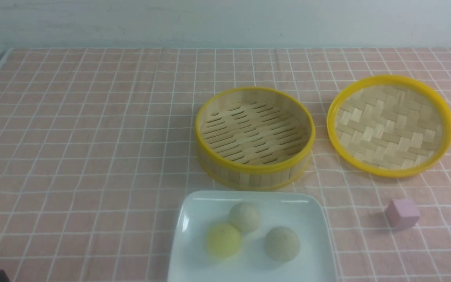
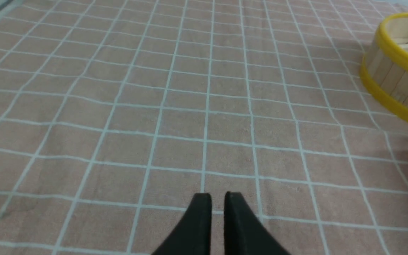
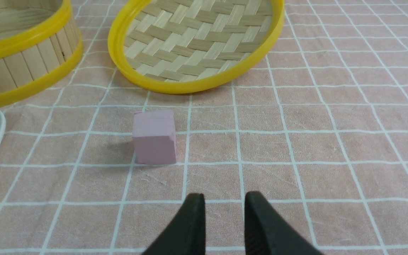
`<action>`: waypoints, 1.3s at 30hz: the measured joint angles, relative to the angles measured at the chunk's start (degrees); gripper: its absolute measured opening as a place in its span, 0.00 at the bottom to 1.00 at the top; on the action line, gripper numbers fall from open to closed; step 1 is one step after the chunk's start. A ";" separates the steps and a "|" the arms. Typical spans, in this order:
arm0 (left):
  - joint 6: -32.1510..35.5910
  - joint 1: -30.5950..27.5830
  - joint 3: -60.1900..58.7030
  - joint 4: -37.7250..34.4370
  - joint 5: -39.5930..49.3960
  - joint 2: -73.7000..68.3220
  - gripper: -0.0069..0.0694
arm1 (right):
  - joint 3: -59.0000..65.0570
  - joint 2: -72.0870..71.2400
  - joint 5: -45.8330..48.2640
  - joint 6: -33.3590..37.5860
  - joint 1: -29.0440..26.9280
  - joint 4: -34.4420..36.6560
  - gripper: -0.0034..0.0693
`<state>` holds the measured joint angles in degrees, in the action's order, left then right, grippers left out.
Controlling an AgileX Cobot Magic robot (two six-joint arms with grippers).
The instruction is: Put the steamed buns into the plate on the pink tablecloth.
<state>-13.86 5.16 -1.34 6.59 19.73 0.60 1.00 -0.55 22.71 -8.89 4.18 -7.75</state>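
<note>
Front view: neither arm visible apart from a dark scrap at the lower left corner; near edge of the plate (image 1: 189, 219) cut off by the frame. Wrist views each catch only a corner of the plate and part of the bamboo basket (image 1: 253, 137); no buns visible there.

Steamed buns: three matte balls, all on the plate. Yellow bun (image 1: 223, 239) touches one greyish-beige bun (image 1: 244, 217) behind it; second greyish-beige bun (image 1: 282, 243) sits apart to the right. Plate is glossy white, rounded-square, lying on the pink tablecloth (image 1: 92, 137) just in front of the basket, which holds nothing. Woven lid (image 1: 390, 125) lies to the basket's right, pink cube (image 1: 402, 212) in front of it.

Left tool (image 2: 217, 197): over bare cloth, nothing between the fingers, narrow slit between tips; plate off to its right. Right tool (image 3: 224, 197): tips spread with a clear gap, holding nothing; cube near, plate further to its left. Both tools well clear of the buns.
</note>
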 joint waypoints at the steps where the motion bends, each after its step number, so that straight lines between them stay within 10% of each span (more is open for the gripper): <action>1: 0.00 -0.15 0.00 0.11 0.00 0.00 0.20 | 0.00 0.00 0.00 0.00 0.00 0.00 0.26; 39: 0.25 -0.24 0.16 0.51 1.45 0.00 0.24 | 0.00 0.00 0.00 0.00 0.00 -0.06 0.28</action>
<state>-13.61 4.92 -1.18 7.10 21.18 0.60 1.00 -0.55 22.71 -8.89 4.18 -7.81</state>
